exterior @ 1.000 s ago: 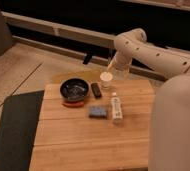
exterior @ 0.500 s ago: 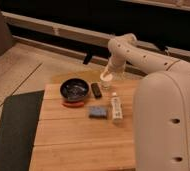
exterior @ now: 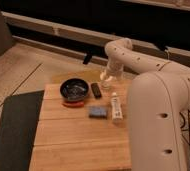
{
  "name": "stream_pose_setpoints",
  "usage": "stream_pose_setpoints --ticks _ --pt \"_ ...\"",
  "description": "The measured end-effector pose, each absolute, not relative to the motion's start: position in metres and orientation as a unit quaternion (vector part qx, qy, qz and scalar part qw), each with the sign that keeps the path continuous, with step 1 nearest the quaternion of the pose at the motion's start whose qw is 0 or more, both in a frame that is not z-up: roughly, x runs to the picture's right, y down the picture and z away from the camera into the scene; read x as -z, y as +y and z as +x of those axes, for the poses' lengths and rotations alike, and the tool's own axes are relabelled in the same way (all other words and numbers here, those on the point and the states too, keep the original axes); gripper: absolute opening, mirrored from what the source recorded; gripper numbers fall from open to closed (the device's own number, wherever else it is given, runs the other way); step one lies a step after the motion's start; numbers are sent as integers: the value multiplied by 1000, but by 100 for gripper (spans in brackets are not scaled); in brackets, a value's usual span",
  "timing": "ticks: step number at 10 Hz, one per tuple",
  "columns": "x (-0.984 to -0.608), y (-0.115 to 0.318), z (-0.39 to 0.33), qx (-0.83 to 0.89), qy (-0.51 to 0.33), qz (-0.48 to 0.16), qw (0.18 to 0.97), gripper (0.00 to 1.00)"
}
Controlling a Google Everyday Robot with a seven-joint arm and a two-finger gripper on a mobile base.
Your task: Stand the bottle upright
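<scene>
- White plastic bottle (exterior: 116,107) lies on its side on the wooden table (exterior: 73,142), right of centre in the frame, just right of the blue sponge (exterior: 97,111). Its narrower end seems to point toward the top of the frame.
- Gripper (exterior: 109,74) hangs above centre of the frame, at the table's far edge and close to a pale cup-like container (exterior: 106,85). Its jaws stand apart, nothing looks held, and it is clear of the bottle.
- Dark bowl (exterior: 74,90) and small black oblong object (exterior: 96,90) sit left of the container, apart from the bottle.
- Big white arm (exterior: 158,105) fills the right side of the frame, next to the bottle.
- Handling guess: light, stiff and smooth, so it will likely roll or skid if nudged. The slim base makes it tippy once stood up.
- Grip guess: take it across the body, nearer the cap end, then pivot it onto its base. The sponge crowds the left side.
- Task not yet started: bottle still flat.
</scene>
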State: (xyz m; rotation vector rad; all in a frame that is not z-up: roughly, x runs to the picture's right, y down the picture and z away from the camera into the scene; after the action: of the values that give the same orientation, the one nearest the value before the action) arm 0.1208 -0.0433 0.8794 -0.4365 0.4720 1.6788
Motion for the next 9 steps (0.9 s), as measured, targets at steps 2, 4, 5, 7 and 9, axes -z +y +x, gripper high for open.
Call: stream_pose_setpoints --ticks 2,4,5,7,9 --pt "-879 -30 122 -734 212 -197 615 65" --pt "-876 -11 126 -741 224 -204 600 65" --pt "-874 -6 129 -743 226 -204 595 65" --pt "-873 -5 138 -745 221 -192 599 65" --pt "-876 -6 142 -744 204 -191 607 65"
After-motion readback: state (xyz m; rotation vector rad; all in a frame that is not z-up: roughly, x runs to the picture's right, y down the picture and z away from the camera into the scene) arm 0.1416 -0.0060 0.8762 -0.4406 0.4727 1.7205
